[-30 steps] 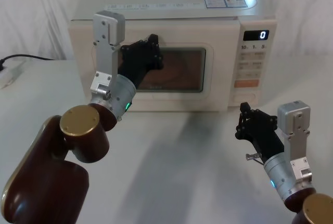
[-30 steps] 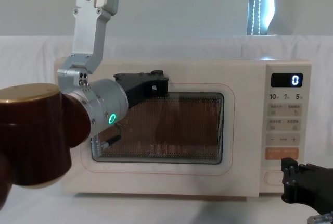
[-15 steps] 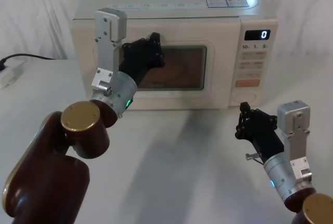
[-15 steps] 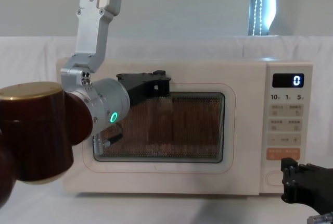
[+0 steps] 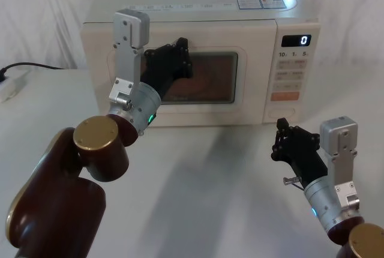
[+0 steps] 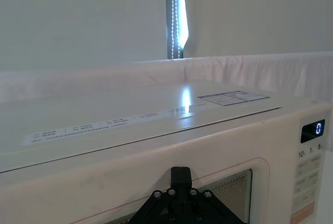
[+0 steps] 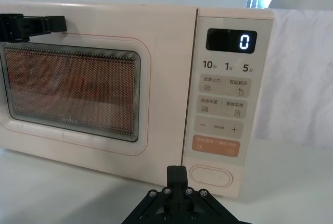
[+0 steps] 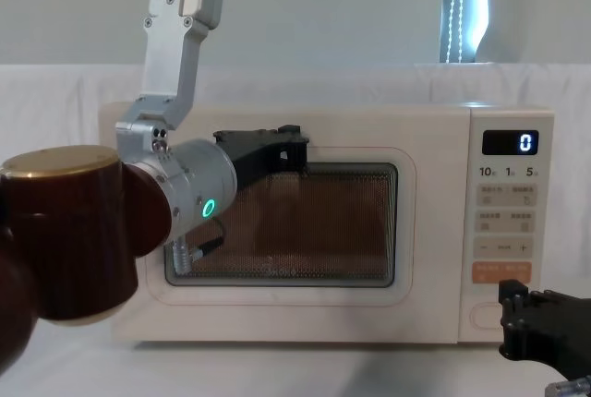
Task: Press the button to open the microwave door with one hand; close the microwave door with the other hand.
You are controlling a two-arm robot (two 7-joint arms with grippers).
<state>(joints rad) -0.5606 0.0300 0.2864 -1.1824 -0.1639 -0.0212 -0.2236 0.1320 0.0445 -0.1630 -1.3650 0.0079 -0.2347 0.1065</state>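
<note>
We take the microwave as our landmark: it stands at the back of the white surface, and its front faces us. The microwave door, the wide cream panel with the dark mesh window, covers the larger part of that front and looks flush with the body, so we judge it is shut or nearly shut. The control strip stands beside the door on the microwave's right end, with the display showing 0 at its top. The left pincer is raised against the upper edge of the door window, near the microwave's top left part, and it appears to touch or almost touch the panel; it has nothing in its hold, and we cannot tell how far its fingers are apart. The right pincer hangs low in front of the microwave's lower right corner, apart from it, holding nothing; for this one too we cannot tell how wide it stands. The button, the cream oblong one, sits at the bottom of the control strip, under the orange key, and nothing touches it. We judge that the closing step is in hand, at its end. The next move calls only for the left arm to back straight off the door, after we check that it is latched.
</note>
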